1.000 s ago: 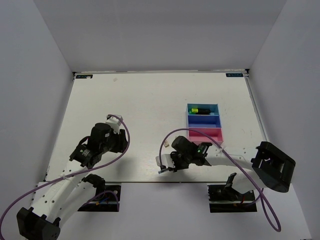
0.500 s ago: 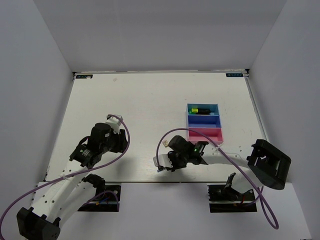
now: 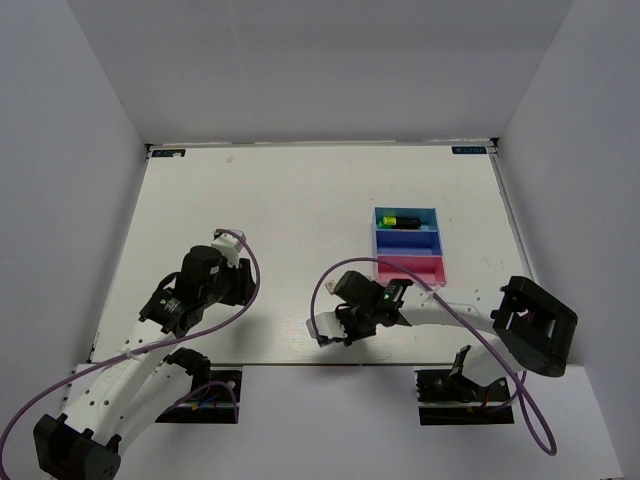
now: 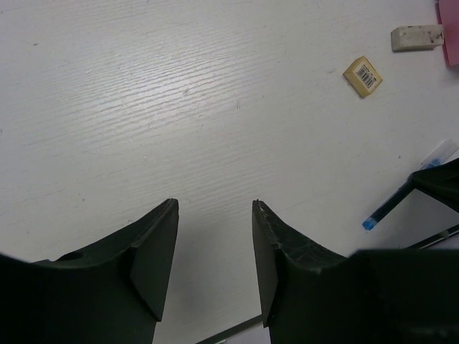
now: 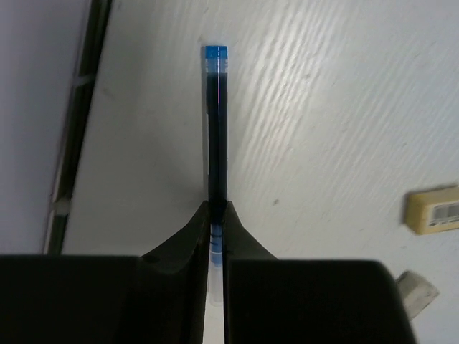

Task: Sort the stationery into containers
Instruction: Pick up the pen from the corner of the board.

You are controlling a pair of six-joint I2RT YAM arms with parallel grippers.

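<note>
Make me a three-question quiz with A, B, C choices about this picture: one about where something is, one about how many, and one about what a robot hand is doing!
1. Where is the highlighter?
A. in the pink bin
B. in the light blue bin
C. in the darker blue bin

2. How many erasers lie on the table?
A. one
B. two
C. four

3. What is the right gripper doing?
A. standing wide open
B. pinching an eraser
C. shut on the blue pen

Answers:
1 B, it lies inside the farthest bin.
2 B, a yellow one and a whitish one lie apart.
3 C, it clamps the pen's shaft.
</note>
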